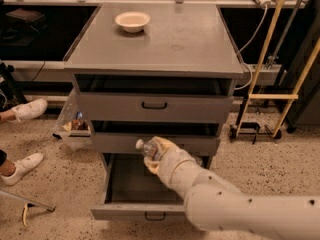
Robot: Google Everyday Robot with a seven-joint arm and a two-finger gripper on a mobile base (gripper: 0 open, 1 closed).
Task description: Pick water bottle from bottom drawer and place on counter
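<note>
At lower centre of the frame, the gripper (152,159), on the end of a thick pale arm (240,209) reaching in from the lower right. Clenched on the water bottle (148,148), with pale fingers (162,145) wrapped over the clear body. White cap end poking out toward the upper left, bottle tilted, most of its length hidden inside the grasp. Held in the air above the bottom drawer (125,184) and just in front of the middle drawer's grey face (115,143). Beneath, the bottom drawer pulled well out, small dark handle on its front panel. Higher up, the top drawer (110,106), slightly ajar. Across the upper half, the counter (170,44), with a cream bowl (132,21) near its upper left corner. White shoes (30,109) on the speckled floor at the left edge; a yellow frame (270,49) at the right.
</note>
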